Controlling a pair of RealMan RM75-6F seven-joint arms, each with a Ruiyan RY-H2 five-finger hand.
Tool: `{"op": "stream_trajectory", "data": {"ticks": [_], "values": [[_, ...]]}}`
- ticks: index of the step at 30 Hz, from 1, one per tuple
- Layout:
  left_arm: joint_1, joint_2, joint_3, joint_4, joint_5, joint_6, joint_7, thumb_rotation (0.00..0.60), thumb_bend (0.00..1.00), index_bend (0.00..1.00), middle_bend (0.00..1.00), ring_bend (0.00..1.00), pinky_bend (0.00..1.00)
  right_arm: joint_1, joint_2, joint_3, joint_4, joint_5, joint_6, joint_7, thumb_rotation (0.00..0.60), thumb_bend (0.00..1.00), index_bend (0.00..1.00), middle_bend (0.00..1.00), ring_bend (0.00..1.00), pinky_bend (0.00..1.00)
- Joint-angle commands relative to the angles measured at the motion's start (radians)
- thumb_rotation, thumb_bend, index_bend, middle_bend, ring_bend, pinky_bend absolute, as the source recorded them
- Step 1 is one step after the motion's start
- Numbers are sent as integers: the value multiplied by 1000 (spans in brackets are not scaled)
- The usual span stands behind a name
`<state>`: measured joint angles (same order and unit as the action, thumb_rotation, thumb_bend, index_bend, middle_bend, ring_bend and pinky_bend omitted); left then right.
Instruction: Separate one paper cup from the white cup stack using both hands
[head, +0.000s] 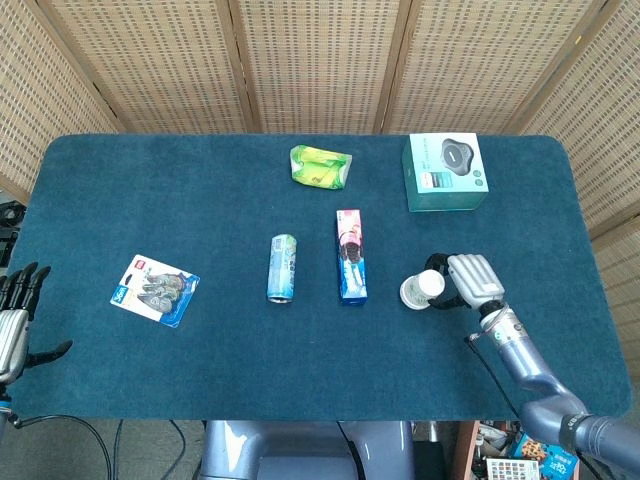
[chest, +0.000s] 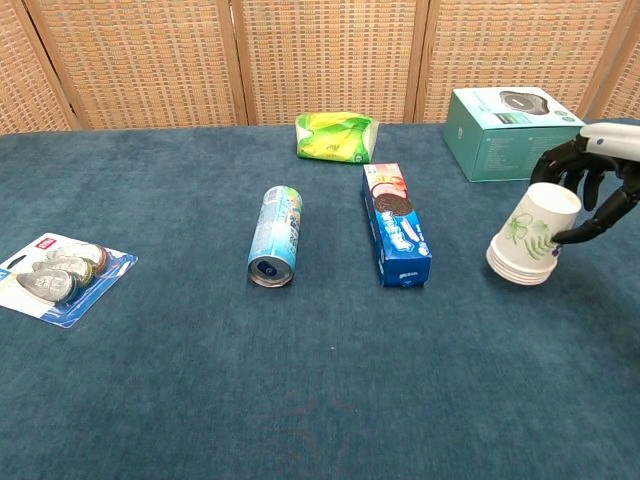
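The white cup stack (head: 420, 289) (chest: 530, 236), printed with green leaves, is tilted with its wide rims pointing left and down, raised a little off the blue table. My right hand (head: 468, 281) (chest: 598, 176) grips its narrow end, fingers round the far side and thumb on the near side. Far off at the table's left edge, my left hand (head: 14, 322) hangs with its fingers spread and nothing in it; it shows only in the head view.
A blue cookie box (head: 350, 255) and a lying can (head: 283, 267) sit left of the cups. A teal box (head: 445, 172) stands behind them, a green packet (head: 320, 165) at the back, and a blister pack (head: 155, 289) at the left.
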<state>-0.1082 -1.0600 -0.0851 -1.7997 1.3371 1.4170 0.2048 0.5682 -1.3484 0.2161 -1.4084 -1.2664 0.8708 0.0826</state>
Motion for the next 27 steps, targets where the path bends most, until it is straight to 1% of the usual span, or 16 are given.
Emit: {"op": "stream_trajectory", "data": {"ticks": [1,7,8,10,12,16,18,21,27], "values": [[-8,-2,-5,6,2,-5,2,600,164,0,0,0,0,-8,44,20,-61,-8,18,57,600,406,558,594,475,513],[-52,-18,-29,46,23,-27,13,600,165,0,0,0,0,-15,145,75,-220,6,23,179,600,415,564,598,478,513],[-69,-26,-39,62,39,-31,9,600,164,0,0,0,0,-10,168,94,-265,26,5,220,600,416,564,598,477,513],[-96,-42,-53,90,70,-35,-1,600,164,0,0,0,0,3,194,116,-316,61,-35,274,600,416,564,597,478,513],[-120,-54,-65,111,98,-38,-7,600,164,0,0,0,0,17,203,133,-343,96,-68,311,600,415,564,597,478,513],[-189,-89,-90,153,160,-61,-12,600,164,0,0,0,0,66,182,164,-377,193,-139,366,600,416,564,597,477,513],[-228,-108,-102,171,189,-78,11,600,164,0,0,0,0,92,159,178,-383,250,-166,386,600,416,564,598,477,513],[-278,-148,-118,202,231,-85,47,600,165,0,0,0,0,127,115,195,-375,329,-179,403,600,416,564,598,477,513],[-367,-247,-142,270,282,-102,70,600,166,0,0,0,0,191,35,214,-347,483,-196,422,600,417,564,598,477,513]]}}
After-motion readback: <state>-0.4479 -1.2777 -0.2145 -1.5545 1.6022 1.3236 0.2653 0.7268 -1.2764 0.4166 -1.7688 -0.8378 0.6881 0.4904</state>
